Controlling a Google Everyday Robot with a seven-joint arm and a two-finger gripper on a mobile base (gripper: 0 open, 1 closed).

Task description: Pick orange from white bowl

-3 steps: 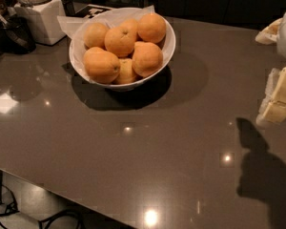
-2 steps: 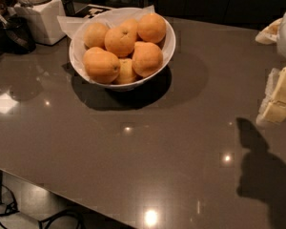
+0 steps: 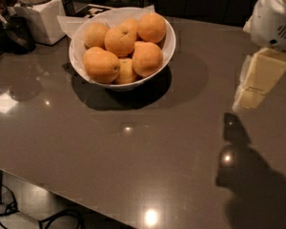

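Observation:
The white bowl stands on the dark table at the upper left of the camera view and holds several oranges. The orange, pale yellow-orange and slightly blocky, lies at the bowl's front right. A smaller, deeper-orange round one sits behind it, and an oval one lies at the front left. My gripper hangs at the right edge under the white arm. It is well to the right of the bowl, above the table, and holds nothing that I can see.
A white canister with a ribbed lid stands at the back left beside a dark object. White paper lies behind the bowl. The table's front edge runs diagonally at the lower left, with cables on the floor below.
My gripper and arm have moved a little left and further into view from the right edge. The bowl and oranges have not moved.

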